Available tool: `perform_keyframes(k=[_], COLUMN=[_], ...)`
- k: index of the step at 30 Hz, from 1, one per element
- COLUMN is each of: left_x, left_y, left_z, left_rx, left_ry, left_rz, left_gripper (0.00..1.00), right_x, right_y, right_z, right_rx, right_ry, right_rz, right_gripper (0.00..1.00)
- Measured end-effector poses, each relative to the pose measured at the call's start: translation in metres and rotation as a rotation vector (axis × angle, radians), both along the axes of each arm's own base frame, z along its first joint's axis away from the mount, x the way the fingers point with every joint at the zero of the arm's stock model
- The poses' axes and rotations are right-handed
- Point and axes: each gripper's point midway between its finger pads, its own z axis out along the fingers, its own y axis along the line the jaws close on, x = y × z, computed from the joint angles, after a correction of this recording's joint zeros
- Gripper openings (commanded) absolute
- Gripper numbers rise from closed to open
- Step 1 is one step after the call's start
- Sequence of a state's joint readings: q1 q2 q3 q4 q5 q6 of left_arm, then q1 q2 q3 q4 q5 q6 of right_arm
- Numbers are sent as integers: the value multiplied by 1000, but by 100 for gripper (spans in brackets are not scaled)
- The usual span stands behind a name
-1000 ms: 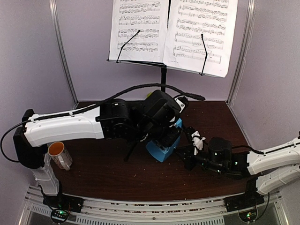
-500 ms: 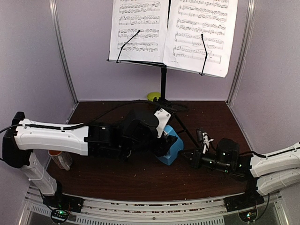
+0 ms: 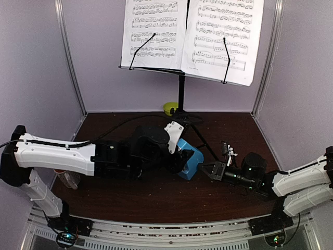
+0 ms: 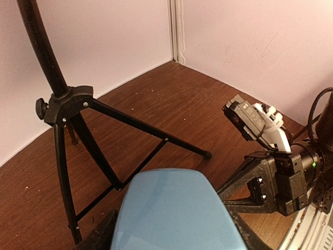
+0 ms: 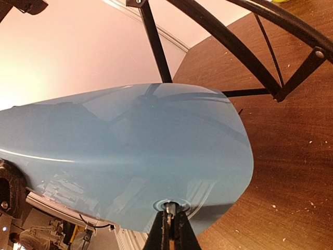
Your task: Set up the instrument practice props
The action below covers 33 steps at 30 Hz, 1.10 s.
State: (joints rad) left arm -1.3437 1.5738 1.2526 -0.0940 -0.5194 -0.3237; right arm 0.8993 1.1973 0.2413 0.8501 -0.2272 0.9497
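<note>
Since a second ago the right gripper (image 3: 214,171) has twisted; its tips, pressed together, touch the glossy blue metronome (image 3: 191,162). The metronome sits mid-table, at 6 o'clock from the music stand (image 3: 181,92), clasped by the left gripper (image 3: 179,158).

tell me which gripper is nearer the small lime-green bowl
Left. The left gripper, holding the blue pyramid metronome, is just in front of the lime-green bowl; the right gripper lies farther forward and rightward.

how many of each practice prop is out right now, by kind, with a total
music stand: 1
sheet-music pages: 2
metronome: 1
total: 4
</note>
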Motion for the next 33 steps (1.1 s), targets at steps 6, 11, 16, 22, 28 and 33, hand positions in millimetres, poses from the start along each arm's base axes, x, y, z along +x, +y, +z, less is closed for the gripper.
perform_keyframes(k=[6,11,16,22,28,33], left_x=[4,11,17,20,16,15], left_y=[4,4,8,2,-18,-26], left_z=[-10,-43,-73,-100,-107,-109], left_rx=[76,182,254,313,339,312], left_ry=[24,104,190,237,251,269], left_rz=[25,-2,-60,-136,-218,-260], left_gripper=[14,18,21,25,33,59], right_x=[1,1,-5,-3,5,8], right_y=[10,2,-14,-46,-81,-95], right_z=[1,42,32,19,19,11], right_rx=[-96,-128,-219,-357,-478,-534], right_ry=[-53,-228,-262,-284,-325,-307], right_rz=[37,13,2,-90,-223,-267], right_gripper=[42,63,83,100,100,100])
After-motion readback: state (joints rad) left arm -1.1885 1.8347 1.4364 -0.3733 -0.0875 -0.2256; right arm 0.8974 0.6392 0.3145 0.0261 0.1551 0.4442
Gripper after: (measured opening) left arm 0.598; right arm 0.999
